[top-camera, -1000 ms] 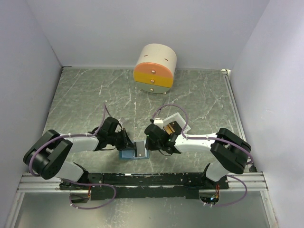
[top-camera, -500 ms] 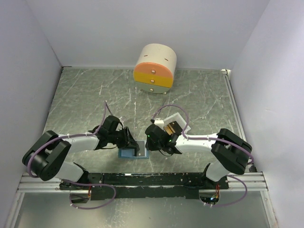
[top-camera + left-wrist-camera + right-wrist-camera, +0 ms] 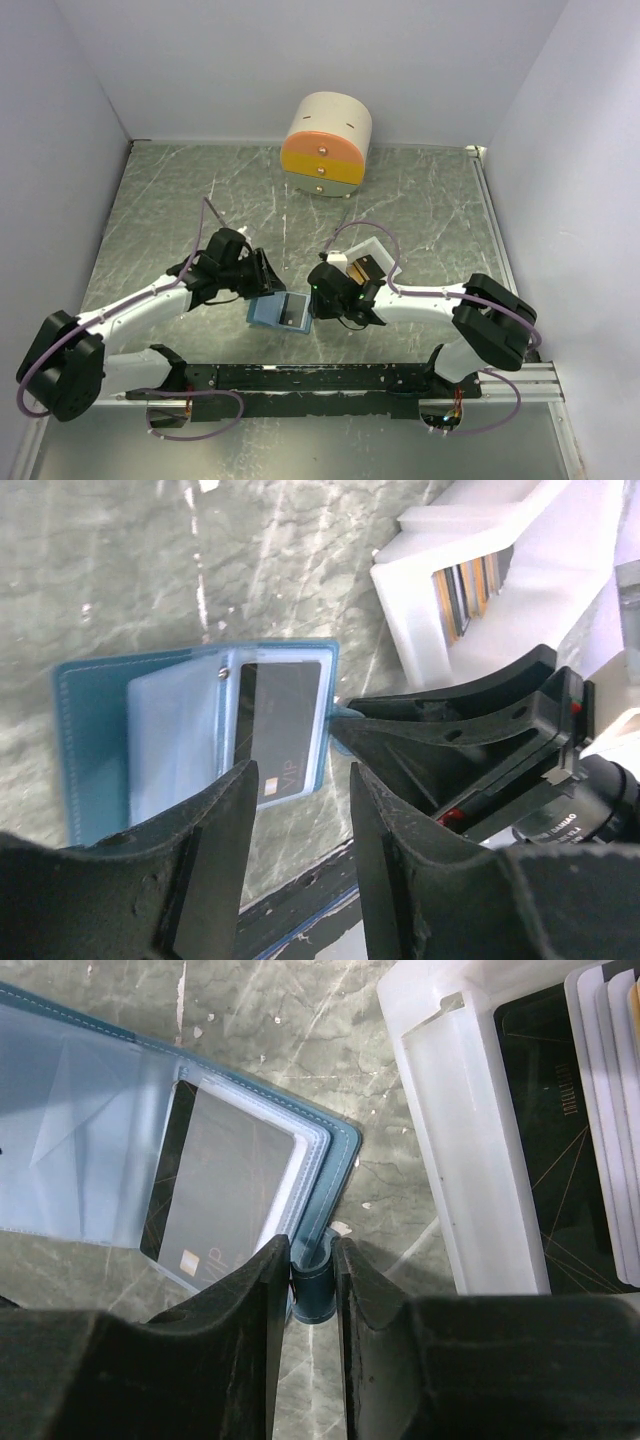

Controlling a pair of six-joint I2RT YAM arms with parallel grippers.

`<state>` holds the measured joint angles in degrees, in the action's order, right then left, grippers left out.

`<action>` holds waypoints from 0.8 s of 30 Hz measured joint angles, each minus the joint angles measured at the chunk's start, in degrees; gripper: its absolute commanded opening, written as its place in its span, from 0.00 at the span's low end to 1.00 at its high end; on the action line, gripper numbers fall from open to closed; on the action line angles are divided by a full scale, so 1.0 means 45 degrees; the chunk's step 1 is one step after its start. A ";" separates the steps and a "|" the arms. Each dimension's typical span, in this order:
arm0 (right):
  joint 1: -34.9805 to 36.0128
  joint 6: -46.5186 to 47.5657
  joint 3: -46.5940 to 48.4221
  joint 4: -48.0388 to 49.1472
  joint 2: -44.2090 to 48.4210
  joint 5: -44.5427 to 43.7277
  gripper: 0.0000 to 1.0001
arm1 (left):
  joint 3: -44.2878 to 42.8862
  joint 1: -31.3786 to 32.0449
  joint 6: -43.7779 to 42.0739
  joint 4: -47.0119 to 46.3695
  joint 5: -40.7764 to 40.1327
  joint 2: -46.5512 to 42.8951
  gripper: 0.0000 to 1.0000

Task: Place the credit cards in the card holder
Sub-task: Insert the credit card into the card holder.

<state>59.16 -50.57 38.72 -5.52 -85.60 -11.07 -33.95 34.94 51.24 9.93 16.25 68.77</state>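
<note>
Backing away to the left of the card holder (image 3: 268,313), the left pincer (image 3: 300,785) has just released and now hangs empty. It leaves a dark card (image 3: 285,730) seated in a clear inner slot, so one card looks done. At the holder's right edge the right pincer (image 3: 312,1255) stays clenched on the dark blue tab (image 3: 312,1295), steadying it on the tabletop (image 3: 180,200). Beyond the holder, more credit cards (image 3: 560,1130) wait in the white tray (image 3: 450,1140). The seated card reads "VIP".
</note>
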 measured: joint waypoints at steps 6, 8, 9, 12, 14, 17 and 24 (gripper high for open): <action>0.0015 0.0005 0.0000 -0.0063 0.0087 0.0087 0.26 | -0.0359 0.0000 -0.0219 0.2021 -0.1331 -0.0515 0.57; 0.0015 0.0005 0.0000 -0.0068 0.0087 0.0131 0.26 | -0.0393 0.0000 -0.0340 0.2540 -0.1724 -0.0622 0.63; 0.0015 0.0005 0.0000 -0.0073 0.0087 0.0141 0.26 | -0.0393 -0.0005 -0.0384 0.2759 -0.1889 -0.0733 0.65; 0.0015 0.0005 0.0000 -0.0073 0.0087 0.0180 0.26 | -0.0389 -0.0029 -0.0452 0.2973 -0.2064 -0.1127 0.66; 0.0015 0.0005 0.0000 -0.0073 0.0087 0.0185 0.26 | -0.0389 -0.0097 -0.0500 0.2997 -0.2118 -0.1263 0.66; 0.0015 0.0005 0.0000 -0.0073 0.0087 0.0194 0.26 | -0.0379 -0.0185 -0.0583 0.3002 -0.2132 -0.1205 0.66; 0.0015 0.0005 0.0000 -0.0073 0.0087 0.0238 0.26 | -0.0092 -0.0340 -0.0675 0.2851 -0.1982 -0.0942 0.65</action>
<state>59.22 -50.54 38.72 -5.85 -85.21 -10.00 -34.37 33.41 48.21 22.76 7.33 64.53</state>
